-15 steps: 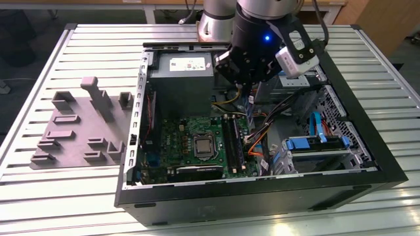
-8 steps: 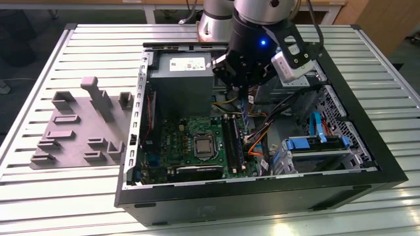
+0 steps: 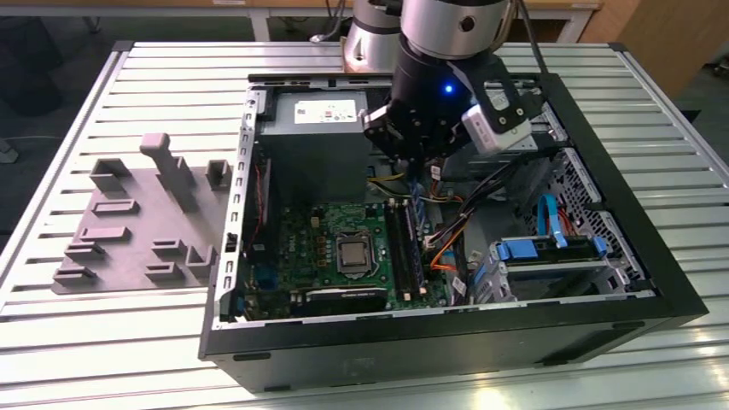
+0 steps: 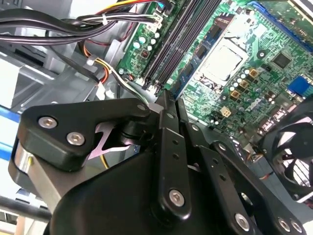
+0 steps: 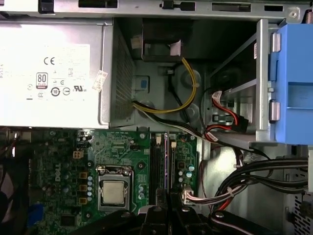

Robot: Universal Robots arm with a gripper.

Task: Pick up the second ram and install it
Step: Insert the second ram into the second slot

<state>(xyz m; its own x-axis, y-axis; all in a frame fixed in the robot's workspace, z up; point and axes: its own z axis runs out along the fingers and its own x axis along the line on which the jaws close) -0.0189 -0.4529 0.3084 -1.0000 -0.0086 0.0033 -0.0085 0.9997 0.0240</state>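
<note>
My gripper (image 3: 412, 147) hangs over the open computer case, above the far end of the long black memory slots (image 3: 405, 248) on the green motherboard (image 3: 324, 256). Its two black fingers stand together in both wrist views, gripper (image 4: 172, 100) and gripper (image 5: 171, 209), shut on a thin blue memory stick. Beyond the fingertips (image 4: 165, 97) run the memory slots (image 4: 181, 39), which also lie beside the bare processor (image 5: 113, 192) as memory slots (image 5: 161, 164). The second ram is in my grip; I cannot tell whether another stick sits edge-on in a slot.
A grey moulded tray (image 3: 137, 231) with raised blocks lies on the slatted table at the exterior view's left. Inside the case sit the grey power supply (image 5: 51, 78), bundled cables (image 4: 63, 29), a blue drive caddy (image 3: 547, 249) and a black fan (image 4: 293, 161).
</note>
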